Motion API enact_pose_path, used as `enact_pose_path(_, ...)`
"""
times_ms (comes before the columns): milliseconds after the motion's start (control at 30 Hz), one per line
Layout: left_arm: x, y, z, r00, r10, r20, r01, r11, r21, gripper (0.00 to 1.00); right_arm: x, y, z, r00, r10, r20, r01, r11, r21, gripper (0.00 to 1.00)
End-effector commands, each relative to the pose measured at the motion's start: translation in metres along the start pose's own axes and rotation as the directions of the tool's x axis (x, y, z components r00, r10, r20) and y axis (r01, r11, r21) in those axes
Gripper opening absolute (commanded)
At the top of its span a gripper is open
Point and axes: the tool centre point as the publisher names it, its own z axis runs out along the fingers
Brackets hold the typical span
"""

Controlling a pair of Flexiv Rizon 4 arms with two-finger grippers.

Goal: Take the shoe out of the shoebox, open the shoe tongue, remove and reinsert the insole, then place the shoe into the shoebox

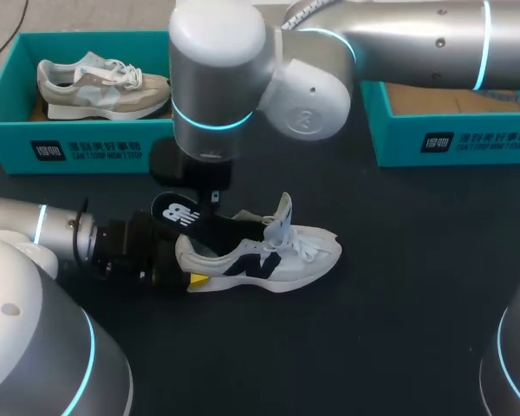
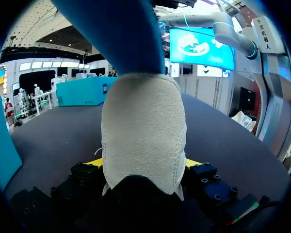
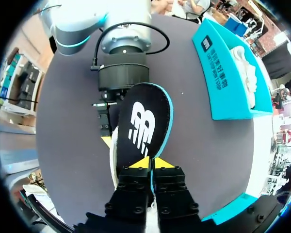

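Imo you're about mid-task. The shoe point(image 1: 277, 258) is out of its box and sits on the bench point(image 1: 399, 286) w/ the tongue point(image 1: 283, 211) pulled up, so those two steps look done. The insole point(image 1: 175, 212) is half out: heel end sticks up past the shoe's collar, and the front end seems tucked inside. You can't tell from this whether it's coming out or going back in. Either way, seating it flat and getting the shoe into the shoebox point(image 1: 468, 143) are left to do.

Your right claw point(image 3: 151, 164) is pinched nearly closed on the insole's edge, yellow tips on both faces. Your left claw point(image 2: 143, 162) is spread wide around the heel, w/ a tip pressed on each side, clamping the shoe to the bench.
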Motion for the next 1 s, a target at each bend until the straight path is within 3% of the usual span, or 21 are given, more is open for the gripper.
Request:
enact_pose_path(33, 0.001, 0.001, 0.0, 1.0, 0.0, 0.0, 0.0, 1.0, -0.003, 0.0, 0.0, -0.008, -0.001, 0.998, 0.017, -0.059, -0.019, 0.999, -0.035, 1.0)
enact_pose_path(200, 0.001, 0.001, 0.0, 1.0, 0.0, 0.0, 0.0, 1.0, -0.003, 0.0, 0.006, -0.021, -0.011, 0.976, 0.045, -0.214, -0.068, 0.992, -0.104, 1.0)
enact_pose_path(667, 0.001, 0.001, 0.0, 1.0, 0.0, 0.0, 0.0, 1.0, -0.003, 0.0, 0.006, -0.021, -0.011, 0.976, 0.045, -0.214, -0.068, 0.992, -0.104, 1.0)
enact_pose_path(700, 0.001, 0.001, 0.0, 1.0, 0.0, 0.0, 0.0, 1.0, -0.003, 0.0, 0.005, -0.018, -0.012, 0.96, 0.056, -0.274, -0.092, 0.989, -0.12, 1.0)
enact_pose_path(733, 0.001, 0.001, 0.0, 1.0, 0.0, 0.0, 0.0, 1.0, -0.003, 0.0, 0.003, -0.016, -0.013, 0.951, 0.086, -0.298, -0.116, 0.99, -0.084, 1.0)
enact_pose_path(767, 0.001, 0.001, 0.0, 1.0, 0.0, 0.0, 0.0, 1.0, -0.003, 0.0, 0.002, -0.013, -0.015, 0.925, 0.084, -0.372, -0.14, 0.982, -0.126, 1.0)
enact_pose_path(833, 0.001, 0.001, 0.0, 1.0, 0.0, 0.0, 0.0, 1.0, -0.003, 0.0, 0.0, -0.012, -0.018, 0.901, 0.119, -0.418, -0.185, 0.975, -0.122, 1.0)
enact_pose_path(900, 0.001, 0.001, 0.0, 1.0, 0.0, 0.0, 0.0, 1.0, -0.003, 0.0, 0.001, -0.011, -0.021, 0.836, 0.128, -0.533, -0.23, 0.964, -0.13, 1.0)
enact_pose_path(1000, 0.001, 0.001, 0.0, 1.0, 0.0, 0.0, 0.0, 1.0, -0.003, 0.0, 0.003, -0.008, -0.023, 0.793, 0.11, -0.599, -0.299, 0.927, -0.226, 1.0)
